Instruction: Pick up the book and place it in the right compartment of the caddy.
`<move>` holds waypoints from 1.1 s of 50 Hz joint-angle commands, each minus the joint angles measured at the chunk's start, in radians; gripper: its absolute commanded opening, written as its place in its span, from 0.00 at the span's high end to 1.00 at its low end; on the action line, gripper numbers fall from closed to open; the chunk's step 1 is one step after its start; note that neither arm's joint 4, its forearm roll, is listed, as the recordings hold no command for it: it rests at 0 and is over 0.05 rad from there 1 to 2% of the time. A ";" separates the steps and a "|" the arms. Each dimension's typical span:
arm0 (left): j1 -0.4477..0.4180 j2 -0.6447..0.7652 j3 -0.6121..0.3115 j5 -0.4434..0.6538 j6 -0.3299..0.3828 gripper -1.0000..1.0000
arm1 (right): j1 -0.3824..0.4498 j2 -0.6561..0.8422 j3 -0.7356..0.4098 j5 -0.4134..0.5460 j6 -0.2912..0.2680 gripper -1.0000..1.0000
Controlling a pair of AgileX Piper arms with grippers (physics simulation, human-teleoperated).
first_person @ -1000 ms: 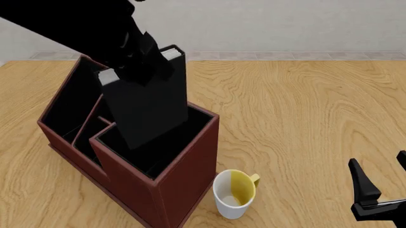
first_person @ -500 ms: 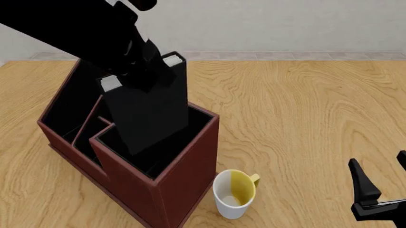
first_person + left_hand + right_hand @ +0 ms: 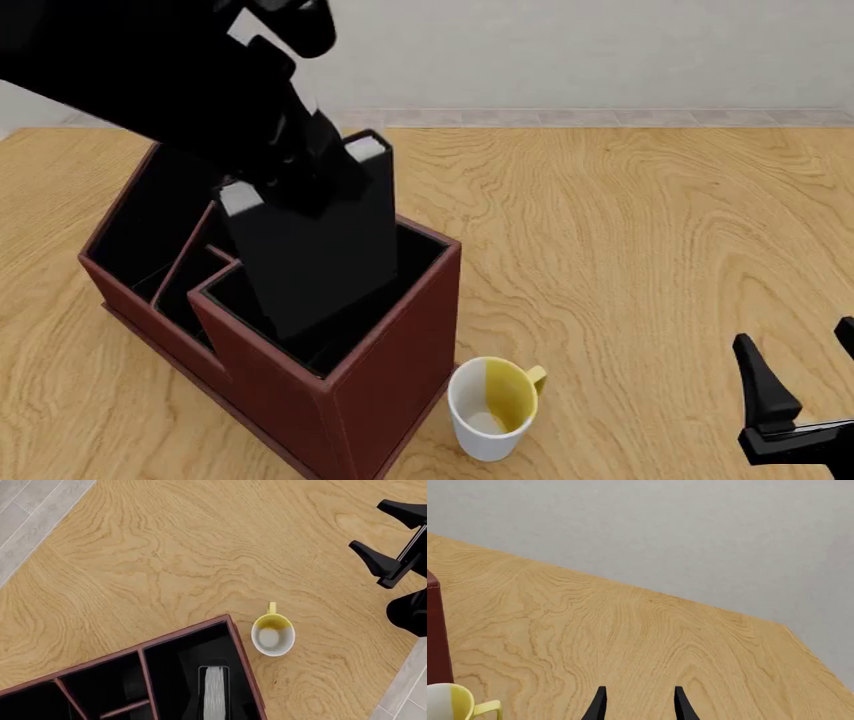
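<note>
- Since the earlier front pictures, the book [image 3: 318, 250] has gone a little lower into the caddy [image 3: 387, 380], and the left arm has come down with it.
- Its lower part is inside the right compartment [image 3: 350, 330], the big square black-lined part at the caddy's tall end. Its top part sticks up above the rim and leans back and to the left.
- The book's white page edge shows at its top in the front view. In the left wrist view the same pale page edge [image 3: 213, 692] stands inside the black compartment.
- The left gripper [image 3: 287, 165] is at the top of the book. It is black against the black book, so the pictures do not show if its jaws are closed on the book or apart.
- The right gripper [image 3: 801, 375] sits low at the right side of the table [image 3: 641, 230], well apart from the caddy. Its two fingers stand apart with nothing between them. The right wrist view shows the same two finger tips [image 3: 599, 705] with bare wood between.
- A white mug [image 3: 494, 408] with a yellow inside stands just beside the caddy's tall end, on the table. Its handle points away from the caddy.
- The caddy's narrow slots lie to the left of the book.
</note>
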 commanded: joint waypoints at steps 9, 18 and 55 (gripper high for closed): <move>0.004 -0.014 0.044 -0.047 0.016 1.00 | 0.000 0.001 0.000 0.000 0.000 0.00; -0.001 -0.021 0.068 -0.065 0.008 1.00 | 0.000 0.000 0.000 0.000 0.000 0.00; 0.024 -0.032 0.143 -0.147 0.016 1.00 | 0.000 0.001 0.000 0.000 0.000 0.00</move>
